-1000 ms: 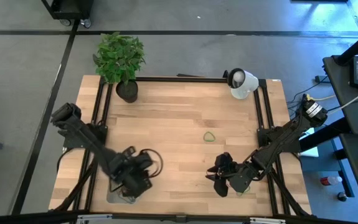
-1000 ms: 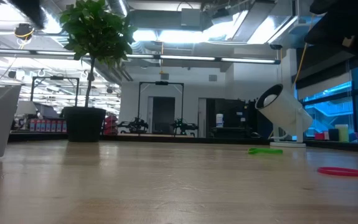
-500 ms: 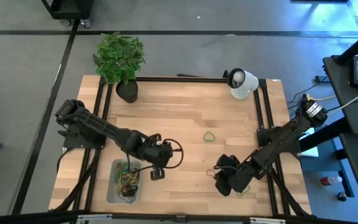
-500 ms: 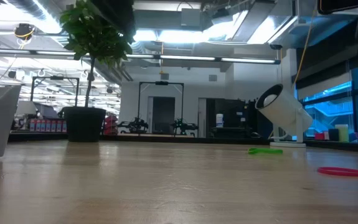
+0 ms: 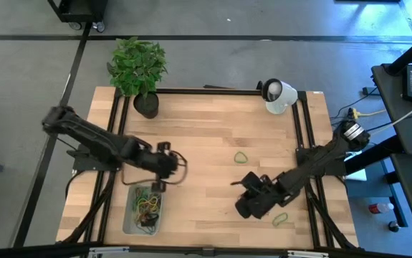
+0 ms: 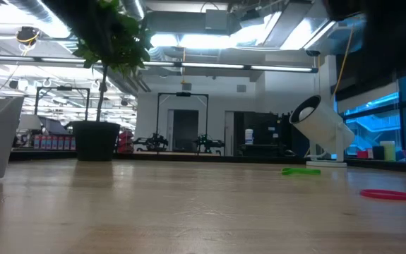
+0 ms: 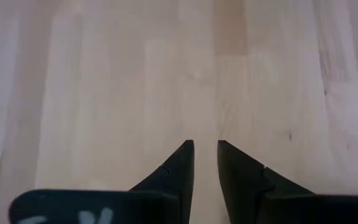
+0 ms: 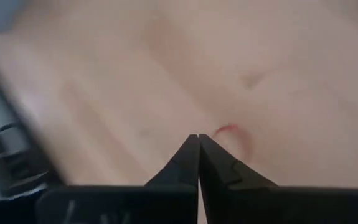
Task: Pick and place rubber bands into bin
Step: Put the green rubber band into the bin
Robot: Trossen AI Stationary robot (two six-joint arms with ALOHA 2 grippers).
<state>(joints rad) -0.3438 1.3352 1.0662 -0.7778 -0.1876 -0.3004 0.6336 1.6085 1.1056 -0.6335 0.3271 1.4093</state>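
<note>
Right gripper (image 5: 238, 209) low over the table's (image 5: 213, 129) front right part, fingers (image 8: 191, 155) pressed together, a thin red rubber band (image 8: 235, 134) on the table below. Left gripper (image 5: 168, 166) above the front left part, just behind the bin (image 5: 128, 222), fingers (image 7: 182, 165) narrowly parted, holding nothing. Bin at the front left edge with a tangle of rubber bands (image 5: 145, 208) inside. 2 green bands loose: 1 (image 5: 241, 157) mid-table, 1 (image 5: 280, 218) near the front right edge. Bare wood between the arms.
</note>
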